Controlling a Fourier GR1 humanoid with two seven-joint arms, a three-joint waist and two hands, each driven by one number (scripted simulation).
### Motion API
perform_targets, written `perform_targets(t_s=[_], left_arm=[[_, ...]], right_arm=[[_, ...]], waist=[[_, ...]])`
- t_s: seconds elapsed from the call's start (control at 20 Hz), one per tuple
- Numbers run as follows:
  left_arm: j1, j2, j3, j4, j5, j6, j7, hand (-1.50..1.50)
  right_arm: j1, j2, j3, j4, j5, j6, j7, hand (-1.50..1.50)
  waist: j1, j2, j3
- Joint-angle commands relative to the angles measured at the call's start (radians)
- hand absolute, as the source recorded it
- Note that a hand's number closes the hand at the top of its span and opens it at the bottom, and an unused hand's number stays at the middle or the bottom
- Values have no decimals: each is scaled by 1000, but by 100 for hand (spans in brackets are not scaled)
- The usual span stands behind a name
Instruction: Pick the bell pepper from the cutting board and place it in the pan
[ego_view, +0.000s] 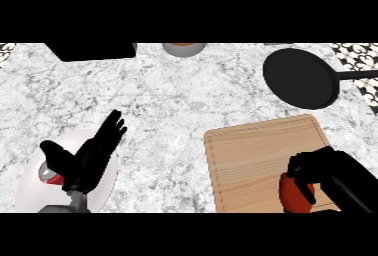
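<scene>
Right hand (325, 167) curled on bell pepper (295, 195), cutting board (258, 155); pan (300, 77) beyond.

Between the board (262, 160) and the pan (300, 77) lies a strip of bare table (170, 100), with nothing standing in it. The pan's handle (358, 75) juts right. A grey pot (184, 49) and a black box (90, 51) sit along the far edge, well left of the pan.

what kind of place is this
Most likely a kitchen counter: a white-and-grey speckled stone countertop carries a rectangular light wooden cutting board and a round black frying pan, with a red bell pepper on the board.
</scene>
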Motion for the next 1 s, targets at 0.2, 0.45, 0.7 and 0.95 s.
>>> perform_targets(t_s=[0.2, 0.45, 0.7, 0.95], left_arm=[[-26, -9, -19, 14, -5, -25, -7, 0], [-74, -22, -28, 59, -27, -44, -7, 0], [-88, -18, -26, 25, 0, -66, 49, 0], [-47, -36, -42, 7, -31, -51, 27, 0]], right_arm=[[101, -74, -343, 193, -542, 147, -302, 150], [-119, 3, -349, 528, -441, 178, -390, 150], [-307, 56, -342, 808, -279, 74, -501, 150], [-513, 119, -406, 1086, -261, 26, -548, 150]], waist=[[51, 11, -3], [91, 13, -5], [107, 15, -4], [113, 16, -4]])
